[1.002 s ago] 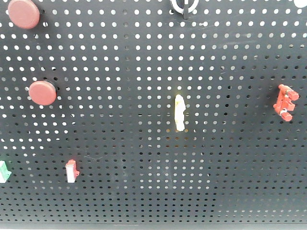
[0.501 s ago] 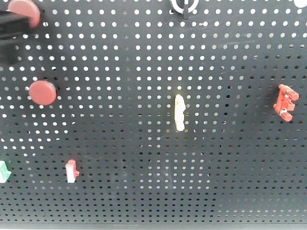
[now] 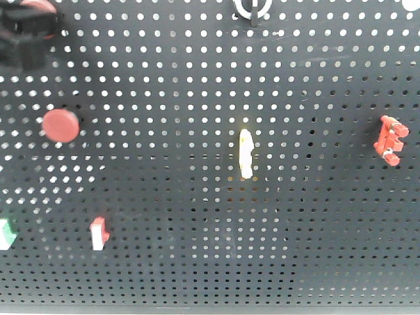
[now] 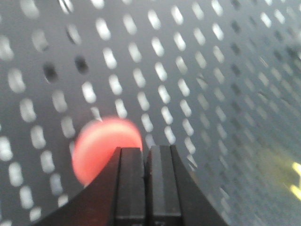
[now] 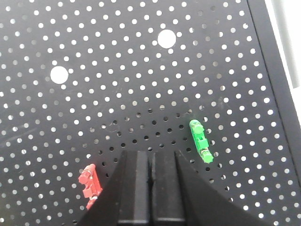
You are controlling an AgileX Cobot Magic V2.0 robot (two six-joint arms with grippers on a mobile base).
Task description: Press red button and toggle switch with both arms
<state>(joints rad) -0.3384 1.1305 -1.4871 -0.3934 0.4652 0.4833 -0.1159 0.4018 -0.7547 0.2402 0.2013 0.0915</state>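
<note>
— What is hard to read at the far left of the front view?

— The upper left corner. A dark blur lies over the upper red button (image 4: 96, 150), leaving only a red sliver against the top edge. That blur is the left pincer (image 4: 146, 150). Its own wrist camera shows the two fingers pressed together, rising from the bottom centre of the frame. Their tips overlap the button's lower right part. The button is out of focus, and whether the tips touch it cannot be told. The pegboard (image 3: 164, 79) runs off at a slant behind them.

— And lower down on that side?

— A green-and-white piece (image 3: 5, 233) is cut off by the left edge. The lower red button (image 3: 60, 125) shows whole, well below the blur. A red-and-white clip (image 3: 98, 233) sits further down, at the lower left.

— The middle?

— A pale yellow piece (image 3: 246, 154) stands upright at centre; its kind is not clear. Above it, at the top centre, is the toggle switch (image 3: 252, 12). The frame cuts its white ring, so only the lower arc and the short black lever show.

— And the right?

— A red clip (image 3: 392, 140) hangs at mid right. The right pincer (image 5: 151, 155) shows only in its own wrist camera. Its fingers are closed on each other with nothing between them, facing the pegboard more squarely. A red clip lies low to the left of its tips, and a green clip (image 5: 201, 140) is just to their right. Two larger white round spots (image 5: 166, 38) sit higher in that frame; what they are cannot be made out.
</note>
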